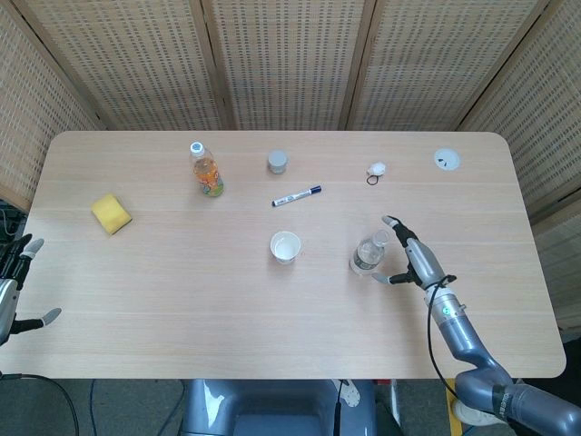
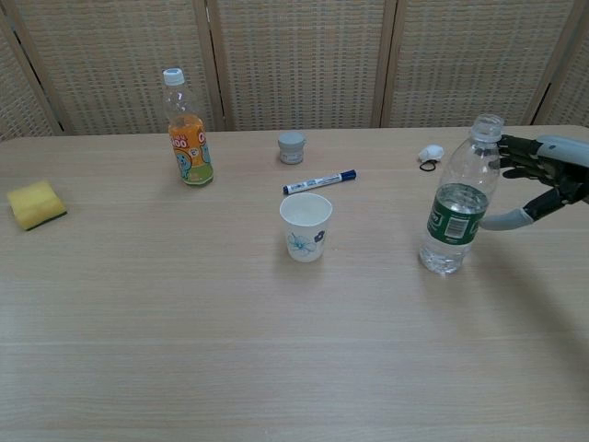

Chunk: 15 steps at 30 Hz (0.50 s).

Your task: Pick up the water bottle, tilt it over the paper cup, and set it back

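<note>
One right hand (image 2: 543, 180) spread beside water bottle (image 2: 457, 208)

The name Qoo is legible on the orange drink bottle's label.

A clear plastic bottle (image 2: 456, 210) with a green label and an open neck stands on the worktop (image 2: 276, 331), leaning slightly to the right, holding a little water at its base. It sits to the right of a white paper cup (image 2: 306, 226), which stands upright and open-mouthed near the middle of the worktop, a faint blue print on its side. From above, the bottle (image 1: 368, 253) and the cup (image 1: 285, 246) stand apart, roughly level with each other.
</note>
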Motion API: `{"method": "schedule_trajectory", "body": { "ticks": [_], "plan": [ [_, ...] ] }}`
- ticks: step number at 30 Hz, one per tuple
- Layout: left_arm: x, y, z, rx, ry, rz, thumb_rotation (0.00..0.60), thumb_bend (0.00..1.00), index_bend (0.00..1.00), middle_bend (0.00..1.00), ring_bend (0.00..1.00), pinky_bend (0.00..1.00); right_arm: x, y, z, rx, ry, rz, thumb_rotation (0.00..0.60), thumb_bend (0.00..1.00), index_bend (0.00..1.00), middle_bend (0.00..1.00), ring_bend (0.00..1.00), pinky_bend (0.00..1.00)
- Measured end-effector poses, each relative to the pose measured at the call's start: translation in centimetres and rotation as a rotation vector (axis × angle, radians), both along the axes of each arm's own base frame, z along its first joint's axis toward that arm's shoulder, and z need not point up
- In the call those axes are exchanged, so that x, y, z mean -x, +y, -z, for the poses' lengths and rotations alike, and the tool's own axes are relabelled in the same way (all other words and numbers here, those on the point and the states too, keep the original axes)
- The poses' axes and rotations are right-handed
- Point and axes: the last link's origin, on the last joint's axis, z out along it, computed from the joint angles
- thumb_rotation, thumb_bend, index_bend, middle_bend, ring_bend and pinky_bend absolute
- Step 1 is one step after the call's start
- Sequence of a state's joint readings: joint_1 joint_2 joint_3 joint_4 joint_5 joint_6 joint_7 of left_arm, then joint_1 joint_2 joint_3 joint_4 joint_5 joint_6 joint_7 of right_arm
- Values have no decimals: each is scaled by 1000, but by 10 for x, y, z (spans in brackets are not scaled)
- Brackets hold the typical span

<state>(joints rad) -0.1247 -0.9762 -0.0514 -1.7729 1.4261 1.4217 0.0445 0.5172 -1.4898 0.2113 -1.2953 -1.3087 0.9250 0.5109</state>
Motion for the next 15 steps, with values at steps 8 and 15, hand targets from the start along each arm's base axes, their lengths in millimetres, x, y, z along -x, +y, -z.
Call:
{"method": "schedule_trajectory", "body": {
  "ticks": [8, 15],
  "plan": [
    [-2, -6, -3, -12, -1, 15, 600, 0, 0, 0, 0, 0, 35, 31, -42, 121, 333, -66, 600, 0, 0, 0, 0, 0],
    [-3, -11, 0, -8, 8, 25, 600, 0, 0, 0, 0, 0, 57, 79, -89, 270, 458, -64, 600, 0, 0, 0, 0, 0]
  ]
}}
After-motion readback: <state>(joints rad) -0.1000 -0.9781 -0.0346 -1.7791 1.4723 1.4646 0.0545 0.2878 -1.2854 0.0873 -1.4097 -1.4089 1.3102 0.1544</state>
